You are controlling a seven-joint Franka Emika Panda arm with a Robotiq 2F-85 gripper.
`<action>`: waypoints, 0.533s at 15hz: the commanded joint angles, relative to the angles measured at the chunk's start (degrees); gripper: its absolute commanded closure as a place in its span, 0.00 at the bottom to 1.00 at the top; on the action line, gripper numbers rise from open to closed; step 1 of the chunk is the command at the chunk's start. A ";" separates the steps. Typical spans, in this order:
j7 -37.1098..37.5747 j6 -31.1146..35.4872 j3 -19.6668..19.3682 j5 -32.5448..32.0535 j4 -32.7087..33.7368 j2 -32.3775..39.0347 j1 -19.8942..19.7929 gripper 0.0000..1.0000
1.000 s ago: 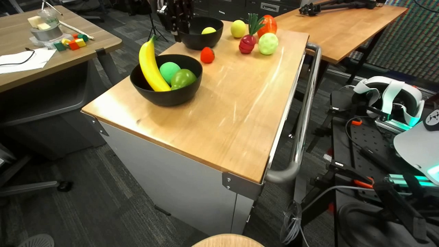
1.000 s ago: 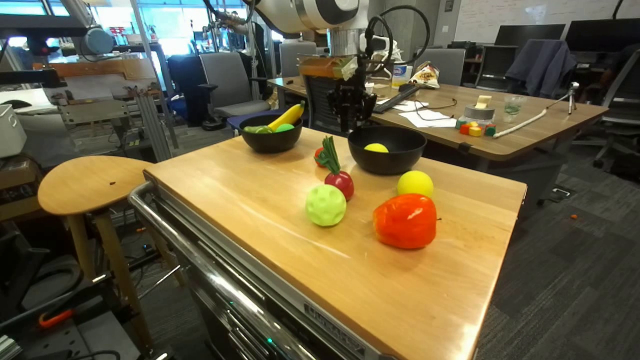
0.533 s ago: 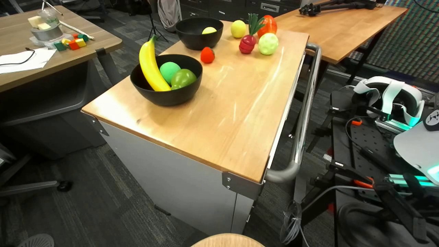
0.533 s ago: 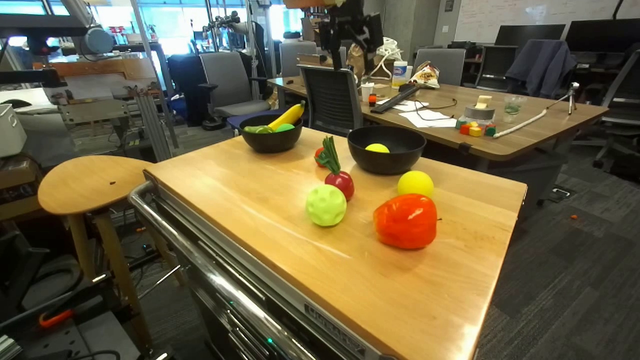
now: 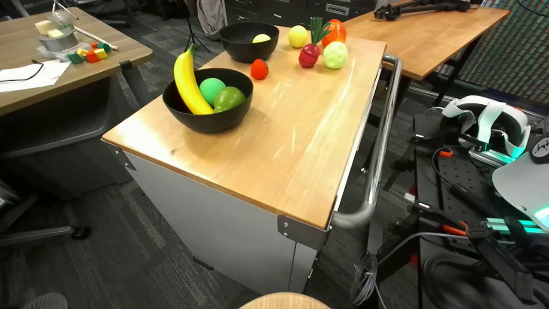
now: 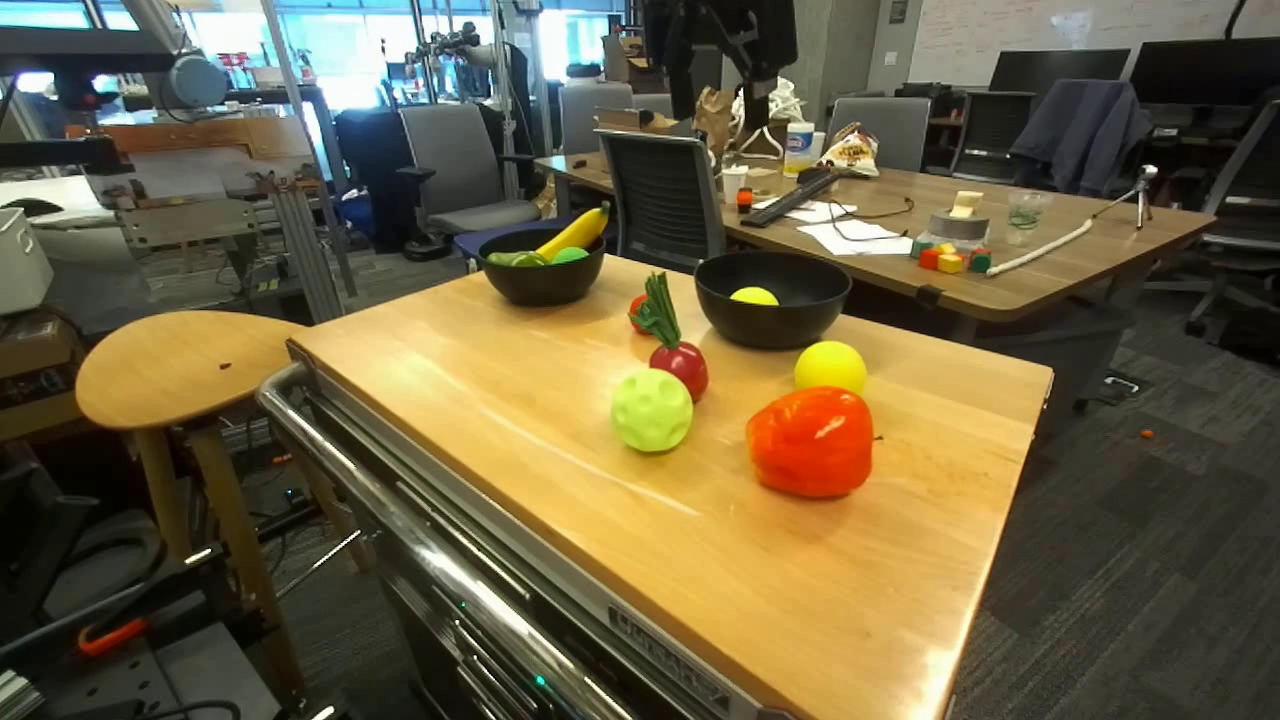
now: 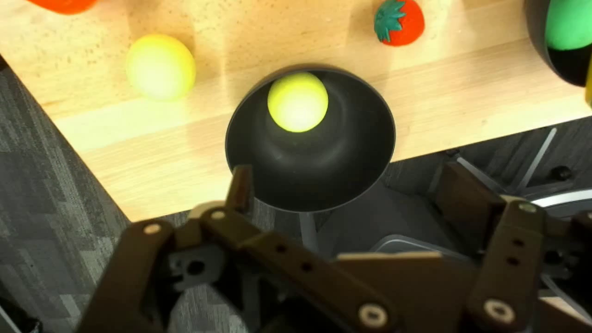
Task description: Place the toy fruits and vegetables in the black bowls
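My open gripper (image 6: 720,108) hangs high above the table with nothing between its fingers; in the wrist view the gripper (image 7: 349,178) stands over the outer side of a black bowl (image 7: 319,185). That bowl holds a yellow ball (image 7: 298,102). Another black bowl (image 5: 210,123) contains a yellow banana (image 5: 186,81), a green ball (image 5: 212,89) and a darker green fruit (image 5: 230,98). On the wooden top lie a second yellow ball (image 6: 830,368), a red radish (image 6: 683,370) with green leaves, a light green dimpled ball (image 6: 652,411), an orange-red pepper (image 6: 812,442) and a small red fruit (image 7: 408,24).
A metal handle (image 5: 386,128) runs along one side of the wooden cart top (image 5: 291,163). Beside it are a round stool (image 6: 185,365) and a brown desk (image 6: 1090,230) with coloured blocks (image 6: 950,260). A dark chair (image 6: 662,195) stands behind the bowls.
My gripper has risen from beside the bowl with the yellow ball, out of sight in an exterior view. Its fingers stand wider apart. The toys and bowls stay where they were.
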 commanded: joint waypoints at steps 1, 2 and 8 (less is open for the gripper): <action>-4.49 -4.60 1.08 0.83 -0.44 0.20 0.72 0.00; -6.01 -6.03 1.27 0.60 -1.06 0.28 0.76 0.00; -11.66 -10.46 0.74 -2.91 -5.35 -0.05 0.36 0.00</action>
